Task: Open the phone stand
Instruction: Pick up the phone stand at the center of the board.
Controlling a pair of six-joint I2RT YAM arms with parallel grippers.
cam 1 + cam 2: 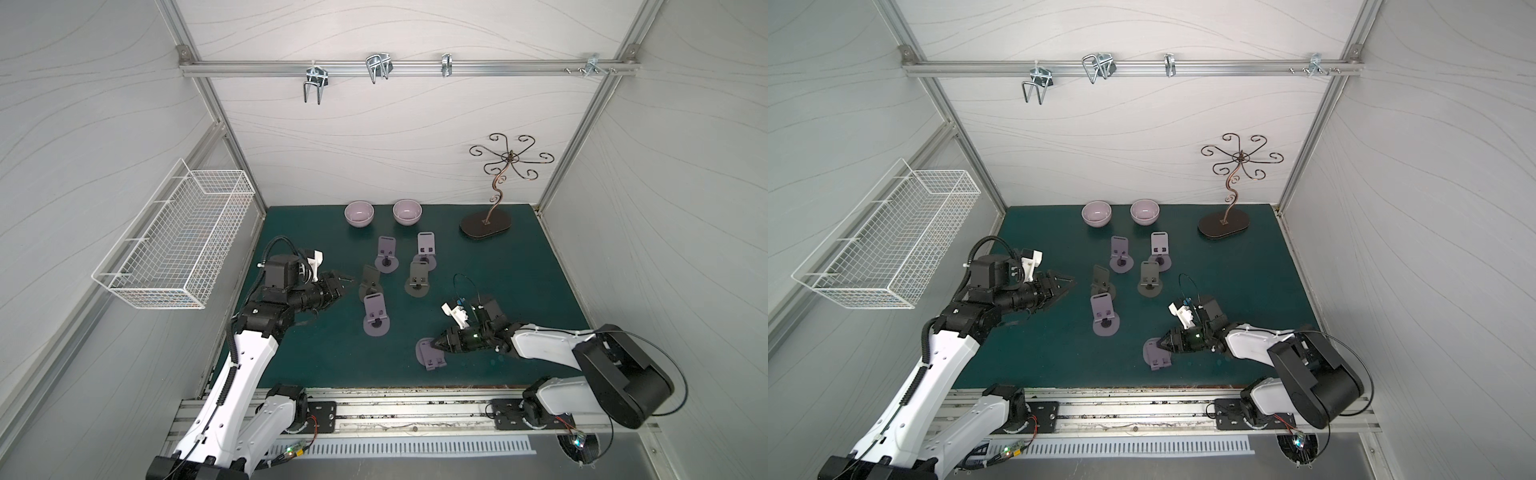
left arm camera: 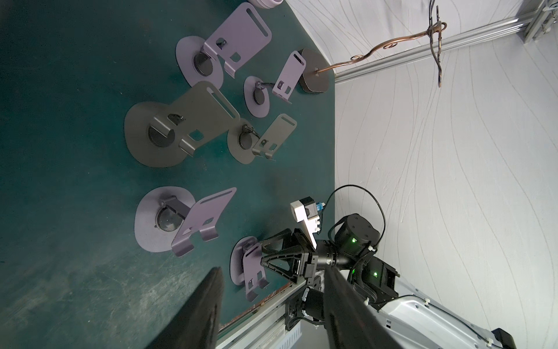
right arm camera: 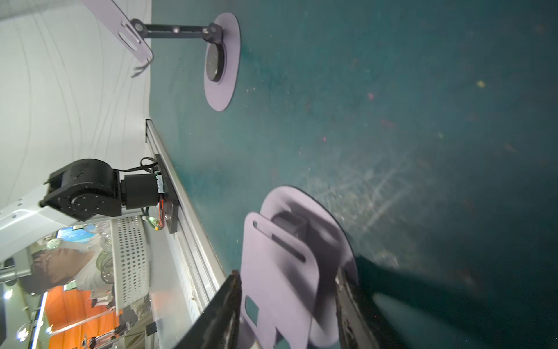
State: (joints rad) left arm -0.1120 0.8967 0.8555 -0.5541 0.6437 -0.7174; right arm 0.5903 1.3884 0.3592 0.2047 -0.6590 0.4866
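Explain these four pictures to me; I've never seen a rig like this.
Two robot arms, the left arm and the right arm, stand at a green mat, each ending in two jaws. Two pictures look down from overhead, side by side. The other two come from a camera on each wrist. On the mat are two bowls, a curly metal tree, five phone stands with raised plates, and one folded purple stand near the front edge. The right arm's jaws appear open at that folded stand's plate, which shows best in the right wrist view. The left arm's jaws stand open and empty.
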